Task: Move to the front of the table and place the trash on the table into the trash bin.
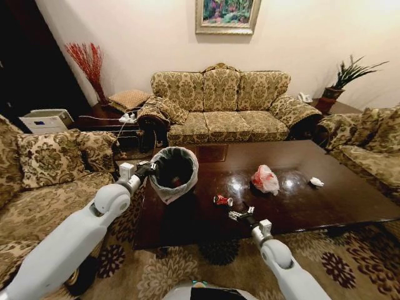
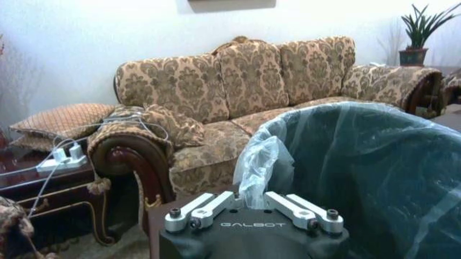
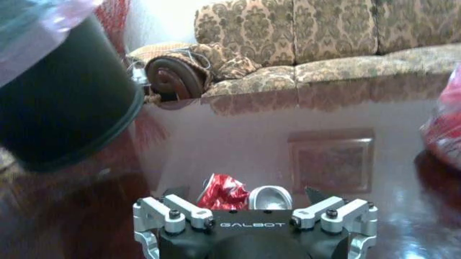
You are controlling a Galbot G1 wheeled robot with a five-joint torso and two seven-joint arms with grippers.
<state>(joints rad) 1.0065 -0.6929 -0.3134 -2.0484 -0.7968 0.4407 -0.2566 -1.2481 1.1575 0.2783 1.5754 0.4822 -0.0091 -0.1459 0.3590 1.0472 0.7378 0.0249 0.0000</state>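
my right gripper (image 3: 256, 208) sits low over the table (image 1: 325, 187), jaws spread wide, with the crushed red-white can (image 3: 224, 192) lying on its side just in front of the two fingers; whether either pad already touches the metal i cannot tell. in the head view the can (image 1: 222, 200) lies near the table's front edge, just ahead of that gripper (image 1: 242, 217). judged from its dents, the can is empty and very light, thin-walled, and likely to skid on the glossy wood; a grip across its crumpled middle, rather than on the smooth round end (image 3: 269, 197), should hold better, and little force is needed.

my left gripper (image 2: 252, 208) is pinched on the bunched plastic liner (image 2: 263, 162) at the rim of the trash bin (image 1: 173, 172), holding the bin lifted at the table's left end, its mouth tipped toward the table. the liner is thin and soft, so i judge this hold could slip or stretch if jolted.

the pink-white bag bundle (image 1: 265, 179) rests farther in on the table, soft and light; the small white paper wad (image 1: 316, 182) lies well apart to its right.
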